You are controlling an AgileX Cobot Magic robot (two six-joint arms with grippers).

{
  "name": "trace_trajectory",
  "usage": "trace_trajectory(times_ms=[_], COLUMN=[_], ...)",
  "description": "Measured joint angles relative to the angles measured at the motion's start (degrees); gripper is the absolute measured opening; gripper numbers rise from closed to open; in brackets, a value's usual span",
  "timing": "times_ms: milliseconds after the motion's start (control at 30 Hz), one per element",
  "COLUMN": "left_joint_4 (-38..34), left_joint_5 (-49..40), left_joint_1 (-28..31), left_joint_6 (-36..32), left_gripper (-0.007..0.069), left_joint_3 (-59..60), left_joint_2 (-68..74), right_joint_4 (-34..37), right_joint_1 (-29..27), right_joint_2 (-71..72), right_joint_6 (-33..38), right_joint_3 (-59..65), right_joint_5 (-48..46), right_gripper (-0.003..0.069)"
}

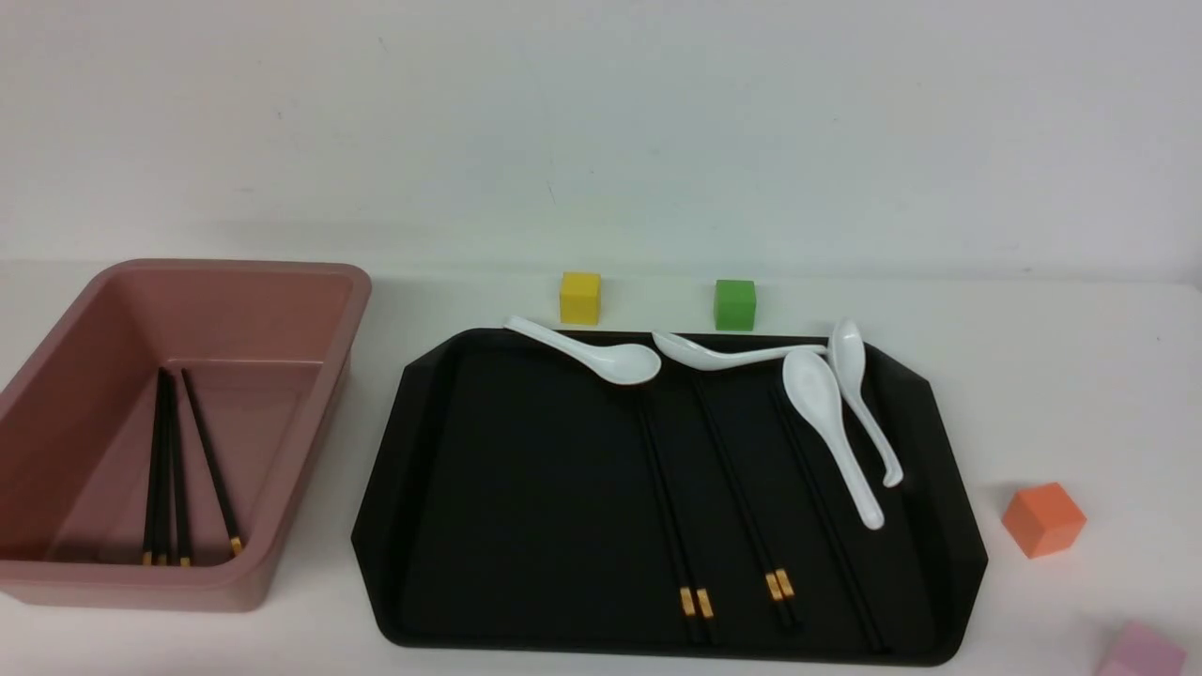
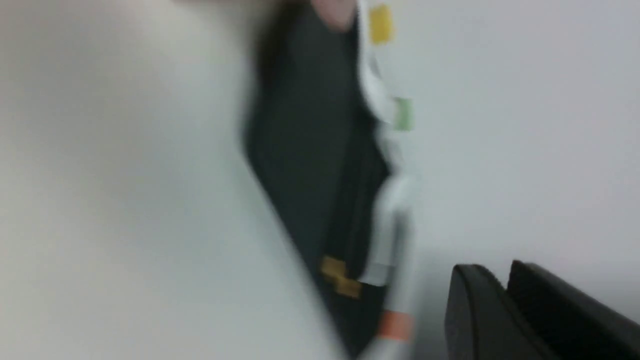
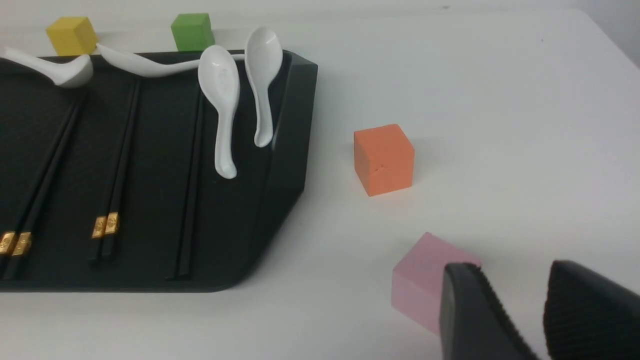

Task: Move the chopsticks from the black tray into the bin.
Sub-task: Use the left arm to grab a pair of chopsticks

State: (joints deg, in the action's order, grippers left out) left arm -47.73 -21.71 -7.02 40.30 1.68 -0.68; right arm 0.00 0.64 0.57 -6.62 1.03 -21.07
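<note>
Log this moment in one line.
bin: holds chopsticks | black tray: three pairs | right gripper: open, empty | left gripper: unclear

Over the black tray (image 1: 488,469), you have free room at the gold-banded ends of the chopsticks (image 1: 670,507), toward the bench's near edge. Four white spoons (image 1: 826,413) lie over their far tips. The bin (image 1: 315,441) by the left edge stands open above. An orange cube (image 1: 1042,519) and a pink cube (image 1: 1141,652) crowd the near right corner.
</note>
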Motion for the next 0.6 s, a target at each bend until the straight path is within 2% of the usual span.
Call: trace_trajectory(times_ms=[100, 267, 367, 400, 467, 533, 600], left_joint_4=[-9.9, -14.7, -14.0, -13.1, -11.5, -9.2, -4.6], left_joint_5=[0.9, 6.3, 9.2, 10.4, 10.7, 9.2, 3.4], left_joint_1=[0.0, 0.0, 0.0, 0.0, 0.0, 0.0, 0.0], left_joint_6=[2.0, 1.6, -3.3, -8.0, -13.4, -18.5, -23.1], left_gripper=[0.0110, 0.0110, 0.0089, 0.0054, 0.0001, -0.0013, -0.0013], left_joint_3=[0.0, 0.0, -0.4, -2.2, -5.4, -9.9, -16.0], left_joint_2=[0.0, 0.0, 0.0, 0.0, 1.3, 5.3, 13.0], right_joint_4=[0.0, 0.0, 0.0, 0.0, 0.0, 0.0, 0.0], right_joint_1=[0.0, 0.0, 0.0, 0.0, 0.0, 0.0, 0.0], right_joint_2=[0.0, 0.0, 0.0, 0.0, 0.0, 0.0, 0.0], right_joint_6=[0.0, 0.0, 0.0, 0.0, 0.0, 0.0, 0.0], right_joint_3=[0.0, 0.0, 0.0, 0.0, 0.0, 0.0, 0.0], right_joint_5=[0.0, 0.0, 0.0, 0.0, 0.0, 0.0, 0.0], right_gripper=[0.0242, 0.0242, 0.0242, 0.0242, 0.0242, 0.0242, 0.0242])
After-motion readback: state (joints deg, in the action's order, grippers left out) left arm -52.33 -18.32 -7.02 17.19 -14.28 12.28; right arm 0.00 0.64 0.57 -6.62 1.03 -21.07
